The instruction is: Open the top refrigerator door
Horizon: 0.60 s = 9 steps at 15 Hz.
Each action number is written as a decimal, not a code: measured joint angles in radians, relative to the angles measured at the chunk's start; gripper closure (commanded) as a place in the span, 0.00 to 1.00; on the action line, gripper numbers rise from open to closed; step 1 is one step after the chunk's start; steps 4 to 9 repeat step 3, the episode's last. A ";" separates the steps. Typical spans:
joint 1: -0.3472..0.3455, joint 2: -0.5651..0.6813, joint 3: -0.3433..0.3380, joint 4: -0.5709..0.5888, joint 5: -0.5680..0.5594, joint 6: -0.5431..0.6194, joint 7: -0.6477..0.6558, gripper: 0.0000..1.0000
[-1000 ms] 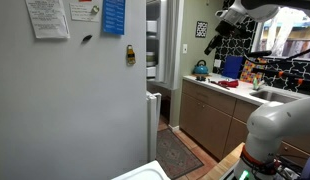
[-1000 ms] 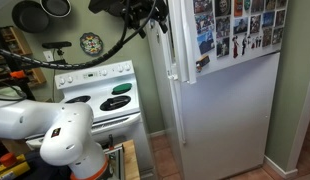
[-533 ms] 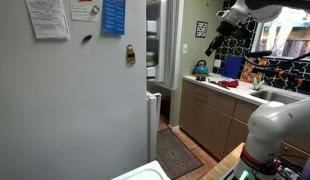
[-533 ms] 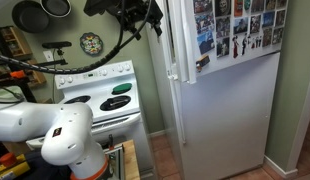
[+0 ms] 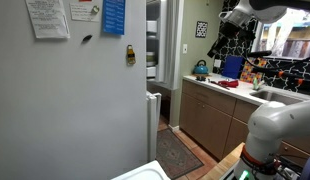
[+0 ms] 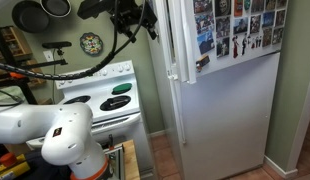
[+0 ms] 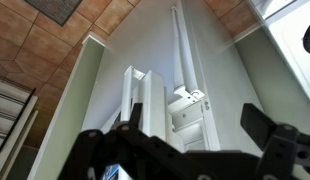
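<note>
The top refrigerator door (image 6: pixel 178 35) shows edge-on as a narrow pale strip with a white handle, above the lower door (image 6: pixel 181 125). It also shows at the fridge's edge in an exterior view (image 5: pixel 152 40). My gripper (image 6: pixel 144 20) hangs high, just beside the top door's handle side, apart from it. In an exterior view it is the black hand (image 5: pixel 219 38) at the upper right. The wrist view looks along both doors; the top door (image 7: pixel 223 125) lies between my open, empty fingers (image 7: pixel 185 150). The door is open.
The broad fridge side bears photos (image 6: pixel 235 30) and papers and magnets (image 5: pixel 55 20). A white stove (image 6: pixel 105 95) stands beside the fridge, with pans on the wall (image 6: pixel 40 12). A kitchen counter with cabinets (image 5: pixel 220 110) lies opposite. The robot base (image 6: pixel 65 135) is low in front.
My gripper has drifted a little away from the fridge door, toward the stove side. The door has not moved.
</note>
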 measured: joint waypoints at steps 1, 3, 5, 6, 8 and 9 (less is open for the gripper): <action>0.000 0.000 0.000 0.000 0.000 0.000 0.000 0.00; 0.002 0.001 -0.001 0.001 -0.002 0.001 0.005 0.00; 0.002 0.001 -0.001 0.001 -0.002 0.001 0.005 0.00; 0.002 0.001 -0.001 0.001 -0.002 0.001 0.005 0.00; 0.002 0.001 -0.001 0.001 -0.002 0.001 0.005 0.00; 0.002 0.001 -0.001 0.001 -0.002 0.001 0.005 0.00</action>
